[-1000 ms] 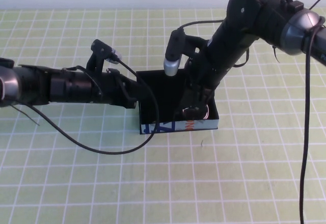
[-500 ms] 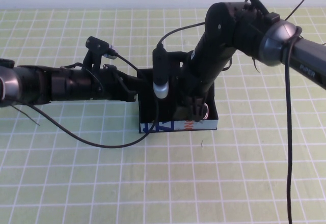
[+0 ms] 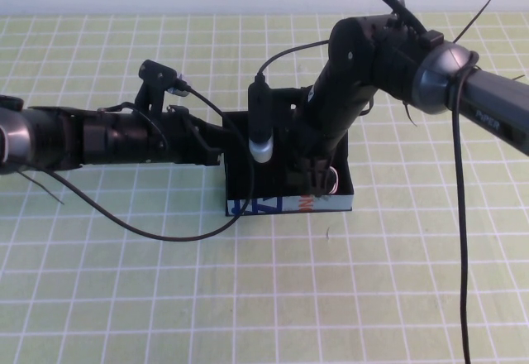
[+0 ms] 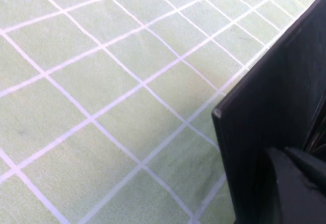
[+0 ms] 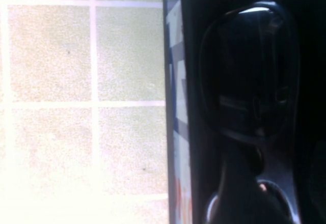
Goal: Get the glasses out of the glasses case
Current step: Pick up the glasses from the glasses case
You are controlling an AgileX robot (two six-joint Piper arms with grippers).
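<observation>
The glasses case [image 3: 289, 205] lies open at the table's middle, a black box with a white front strip printed blue and orange, which also shows in the right wrist view [image 5: 175, 107]. The black glasses [image 5: 249, 71] lie inside it, with one dark lens in plain sight. My right gripper [image 3: 318, 180] reaches down into the case and sits right over the bridge of the glasses [image 5: 275, 203]. My left gripper [image 3: 221, 145] is at the case's left end, shut on its black wall [image 4: 265, 112]. Its fingers [image 4: 300, 188] are close together against that wall.
The table is covered by a green mat with a white grid [image 3: 165, 298]. A black cable [image 3: 165, 244] hangs from my left arm and loops over the mat in front of it. My right arm's cable [image 3: 460, 215] hangs down at the right.
A second ago my right arm was higher and further right. It has swung down and left into the case, and has barely moved in the last half second. The left arm stays put.
</observation>
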